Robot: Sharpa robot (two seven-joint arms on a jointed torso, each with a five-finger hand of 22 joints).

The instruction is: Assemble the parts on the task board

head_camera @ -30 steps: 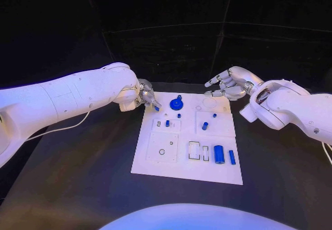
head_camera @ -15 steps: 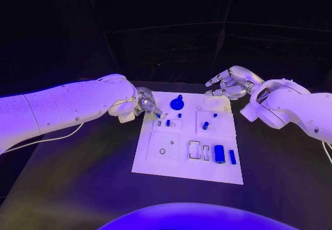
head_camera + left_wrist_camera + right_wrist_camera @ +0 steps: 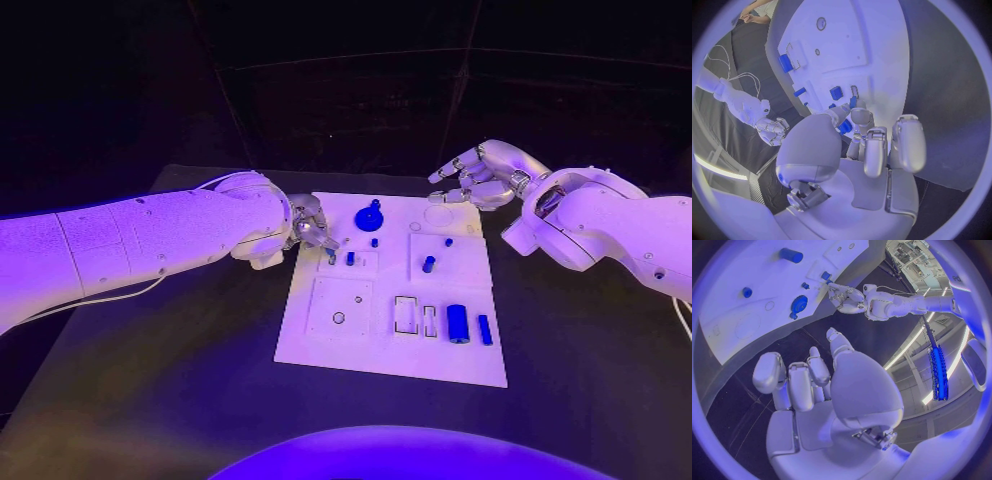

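**Left hand pinches a small blue part at the board's far-left corner**

Left hand (image 3: 306, 226) sits over the far-left corner of the white task board (image 3: 346, 340), its fingertips (image 3: 856, 116) closed on a small blue part (image 3: 845, 126); in the left wrist view the piece shows between thumb and fingers, just above the board's surface. Which way the piece's long axis runs cannot be told, since the fingers cover most of it.

Right hand (image 3: 483, 175) hovers beyond the board's far-right corner, apart from it, fingers curled loosely and spread with nothing between them.

Just beyond the left fingertips toward the right hand stands a round blue knob (image 3: 369, 215), the largest blue part at the far end, with a small nub on its far side. A little nearer the robot than the knob sits a tiny blue peg (image 3: 374, 241). Directly beneath the left fingers, one short blue piece stands in a small recessed block, beside an empty slot. Toward the right hand's side of the board lie one tiny blue dot (image 3: 447, 240) and one short blue cylinder (image 3: 427, 264), its long axis running roughly toward the robot.

On the near half, far from both hands, two blue bars lie side by side with their long axes pointing toward the robot: a thick one (image 3: 457, 322) and a thinner one (image 3: 485, 329). Beside them are two white rectangular slots (image 3: 415, 317), also lengthwise toward the robot. A small ring (image 3: 338, 317) marks the near-left plate.
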